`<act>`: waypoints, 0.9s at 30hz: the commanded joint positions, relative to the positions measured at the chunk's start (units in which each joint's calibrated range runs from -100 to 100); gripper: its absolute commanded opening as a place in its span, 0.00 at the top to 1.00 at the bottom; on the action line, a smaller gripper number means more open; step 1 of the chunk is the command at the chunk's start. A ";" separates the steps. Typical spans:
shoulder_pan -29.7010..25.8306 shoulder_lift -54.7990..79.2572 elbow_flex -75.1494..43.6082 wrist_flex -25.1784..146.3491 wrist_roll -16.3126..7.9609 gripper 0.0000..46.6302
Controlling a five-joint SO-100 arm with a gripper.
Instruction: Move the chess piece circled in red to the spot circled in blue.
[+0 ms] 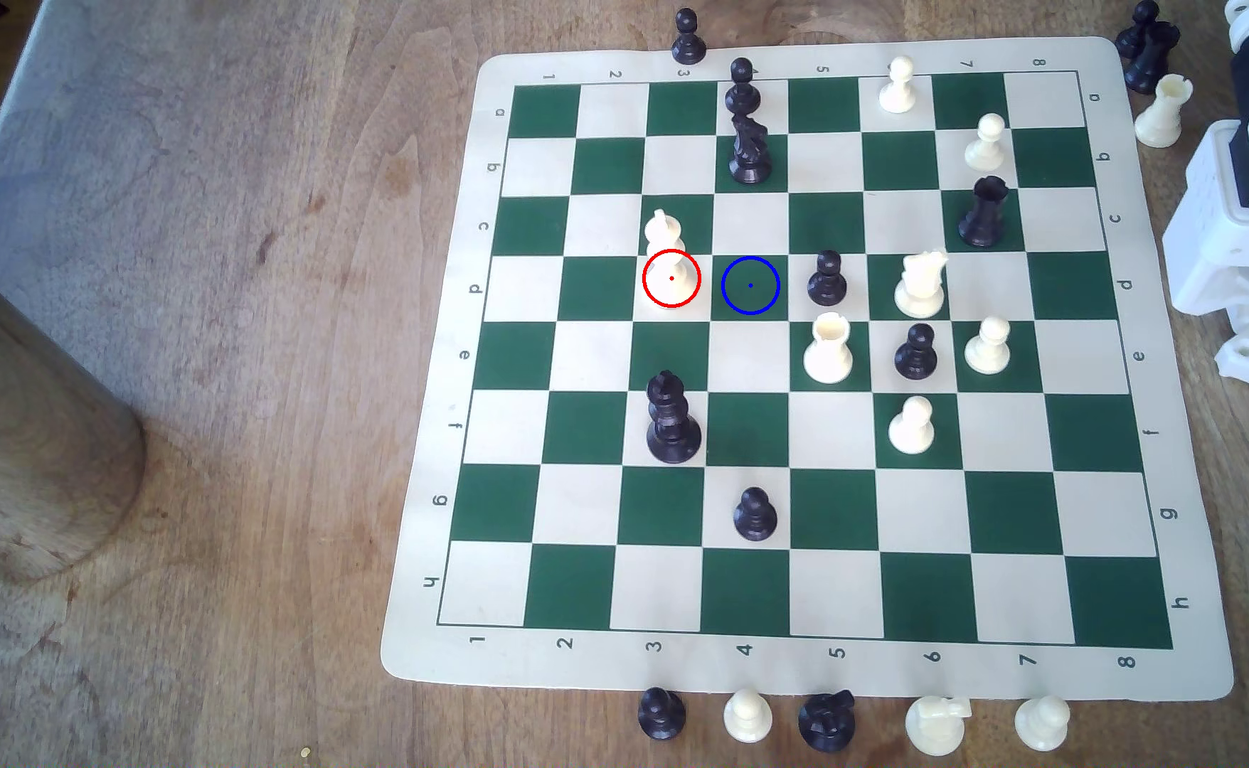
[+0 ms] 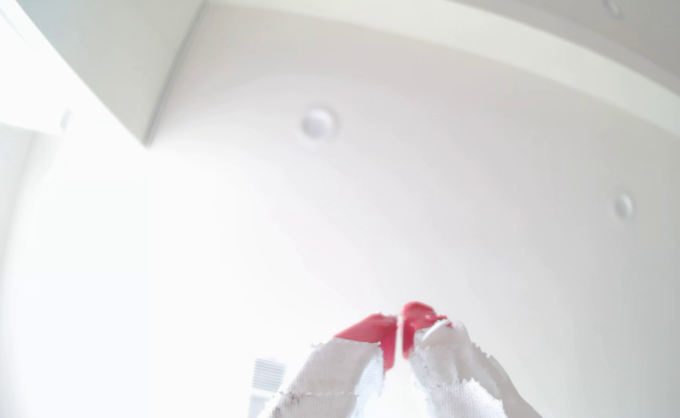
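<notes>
Bishop waits on its red-ringed square, blue-ringed square just beside; hand pinched together (red tips touching), holding nothing.

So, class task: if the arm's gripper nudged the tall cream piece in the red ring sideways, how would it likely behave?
The cream piece looks tall and slim above a wide round base, so a high push would probably tip it; a low one might slide it across the smooth mat. Its round base suggests it could roll if toppled. The gripper has its red tips nearly together.
</notes>
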 commanded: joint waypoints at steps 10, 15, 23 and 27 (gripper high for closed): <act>-4.41 0.14 -7.62 37.97 -3.71 0.86; -7.53 0.14 -16.50 59.59 -3.61 0.78; -10.66 0.14 -30.19 89.41 -4.35 1.00; -7.61 1.07 -38.26 108.90 -4.15 1.00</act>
